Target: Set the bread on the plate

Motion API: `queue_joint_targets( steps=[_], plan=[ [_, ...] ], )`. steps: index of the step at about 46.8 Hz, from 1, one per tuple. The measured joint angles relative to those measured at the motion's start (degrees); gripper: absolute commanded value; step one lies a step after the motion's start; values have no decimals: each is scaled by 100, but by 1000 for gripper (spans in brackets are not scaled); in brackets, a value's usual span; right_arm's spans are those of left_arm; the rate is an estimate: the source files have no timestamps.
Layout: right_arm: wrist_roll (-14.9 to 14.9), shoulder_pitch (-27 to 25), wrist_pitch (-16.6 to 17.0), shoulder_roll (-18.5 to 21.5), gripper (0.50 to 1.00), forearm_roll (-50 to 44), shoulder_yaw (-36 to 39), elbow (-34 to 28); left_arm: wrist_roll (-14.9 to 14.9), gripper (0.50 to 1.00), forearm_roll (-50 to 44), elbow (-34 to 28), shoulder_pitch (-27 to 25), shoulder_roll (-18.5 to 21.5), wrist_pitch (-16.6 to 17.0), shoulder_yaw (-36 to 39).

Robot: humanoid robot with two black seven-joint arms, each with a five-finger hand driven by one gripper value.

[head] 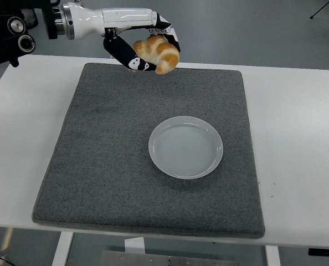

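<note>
My left hand (148,49) reaches in from the upper left, its fingers shut on a golden-brown piece of bread (158,54). It holds the bread in the air over the far edge of the grey mat (98,155). A round white plate (185,147) lies on the mat right of its middle, below and to the right of the hand, with nothing on it. My right arm is out of view.
The grey mat covers most of the white table (297,138). The left arm's white forearm and black joint (20,33) sit at the upper left corner. Grey floor lies beyond the table's far edge.
</note>
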Motion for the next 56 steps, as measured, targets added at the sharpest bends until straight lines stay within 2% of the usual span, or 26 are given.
queue_joint_targets(
  steps=[19, 29, 56],
  plan=[
    [0, 0, 0, 0, 954, 0, 0, 0, 70, 500, 895, 106, 502, -777, 62, 7],
    [1, 1, 0, 0, 952, 0, 0, 0, 75, 500, 1281, 269, 800, -1030, 62, 71],
    [1, 1, 0, 0, 954, 0, -1, 0, 124, 500, 2019, 1187, 1354, -2026, 79, 73]
  ],
)
